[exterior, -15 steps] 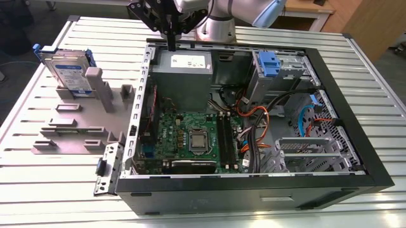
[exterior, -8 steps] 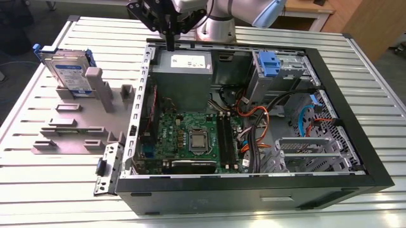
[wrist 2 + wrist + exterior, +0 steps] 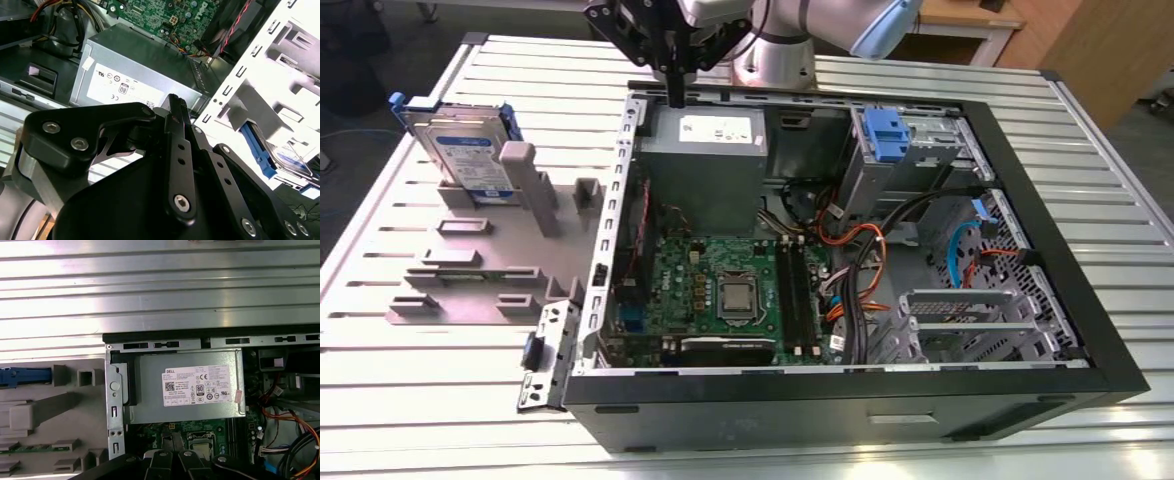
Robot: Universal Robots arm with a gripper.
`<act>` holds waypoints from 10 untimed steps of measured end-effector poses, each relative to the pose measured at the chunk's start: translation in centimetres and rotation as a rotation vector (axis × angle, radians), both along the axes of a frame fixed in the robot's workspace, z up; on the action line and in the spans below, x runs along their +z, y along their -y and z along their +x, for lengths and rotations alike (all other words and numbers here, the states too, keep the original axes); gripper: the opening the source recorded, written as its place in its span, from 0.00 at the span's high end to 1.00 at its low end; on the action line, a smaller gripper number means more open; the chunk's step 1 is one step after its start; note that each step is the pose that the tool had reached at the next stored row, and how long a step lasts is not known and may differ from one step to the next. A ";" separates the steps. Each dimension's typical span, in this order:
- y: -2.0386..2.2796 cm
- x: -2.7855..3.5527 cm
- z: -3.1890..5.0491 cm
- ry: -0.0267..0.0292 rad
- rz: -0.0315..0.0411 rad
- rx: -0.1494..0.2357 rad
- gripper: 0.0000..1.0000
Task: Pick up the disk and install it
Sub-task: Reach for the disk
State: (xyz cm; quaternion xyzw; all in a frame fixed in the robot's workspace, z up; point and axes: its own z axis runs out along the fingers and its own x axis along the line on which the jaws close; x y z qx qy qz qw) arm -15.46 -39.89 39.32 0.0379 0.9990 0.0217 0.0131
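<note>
Claw [image 3: 678, 90]: we see it closed on nothing, top centre of the exterior view, over the computer case [image 3: 854, 410] edge.
Disk [image 3: 459, 150]: upright in grey holder [image 3: 480, 275], upper left.

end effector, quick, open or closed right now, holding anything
End effector: closed, holding nothing. The blue-framed silver rectangular disk sits apart from it, in the grey plastic fixture.

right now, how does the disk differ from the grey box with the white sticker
The disk stands on edge in the grey holder outside the computer case; the grey box sits inside the case. The disk is framed in blue plastic; the grey box is bare metal. The disk is clearly smaller than the grey box. Both are rectangular and carry a label.
</note>
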 end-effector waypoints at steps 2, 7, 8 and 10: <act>0.00 0.00 -0.06 0.0000 0.0000 0.000 0.89; 0.00 0.00 -0.20 0.0000 0.0000 0.000 0.89; 0.00 0.00 -0.21 0.0000 0.0000 0.000 0.89; 0.00 0.00 -0.22 0.0000 -0.0001 0.000 0.89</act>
